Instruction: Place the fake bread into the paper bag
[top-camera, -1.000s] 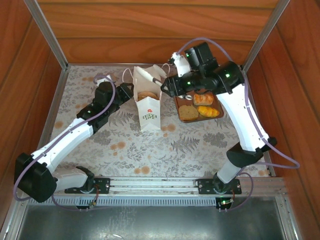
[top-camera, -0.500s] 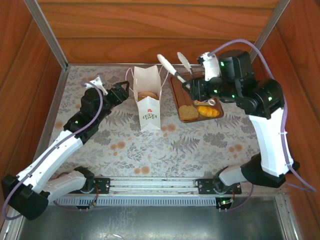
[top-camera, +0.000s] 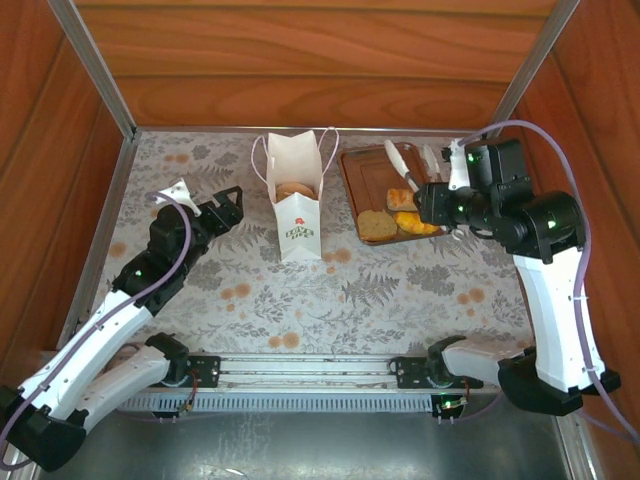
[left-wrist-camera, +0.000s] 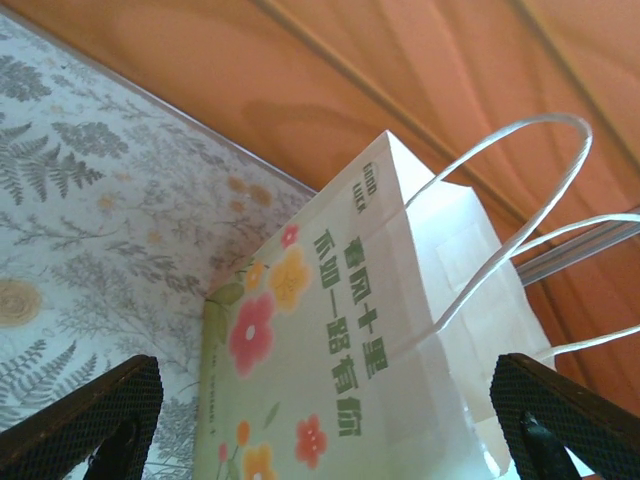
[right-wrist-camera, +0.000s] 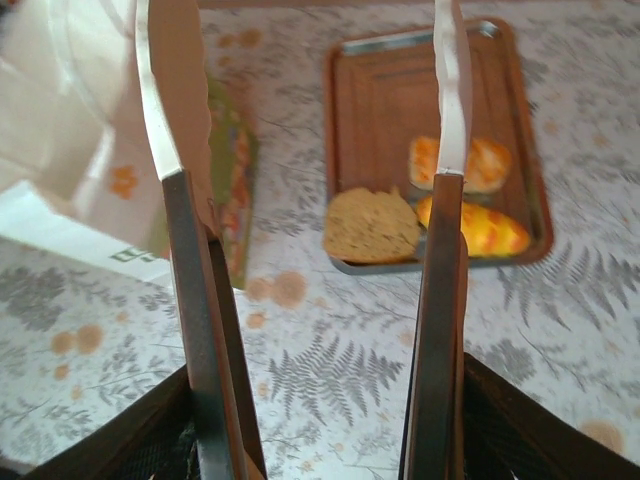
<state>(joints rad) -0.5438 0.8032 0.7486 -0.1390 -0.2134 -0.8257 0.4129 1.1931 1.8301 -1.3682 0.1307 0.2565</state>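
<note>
So the paper bag (top-camera: 297, 215) is standing upright on the flowery tablecloth (top-camera: 380, 290) with its mouth open, and you can see one round bun (top-camera: 295, 189) of the toy bread sitting inside it. Just to its right is a brown tray (top-camera: 350, 185) with three more pieces bunched at the near end: a flat slice (top-camera: 377, 225), a small bun (top-camera: 401, 198) and a yellowish croissant (top-camera: 417, 223), pretty much touching each other. The right claw (top-camera: 409, 152) hangs over the tray with its long fingers (right-wrist-camera: 160, 120) partly open and nothing between them. From its wrist cam the slice shows between the two fingers, and the other two pieces are partly behind the right-hand one. The left claw (top-camera: 222, 204) is off to the left of the bag, near it but not touching, spread wide and also empty. Its cam looks right at the bag's flowered side and the looped cord handles (left-wrist-camera: 555, 118).
</note>
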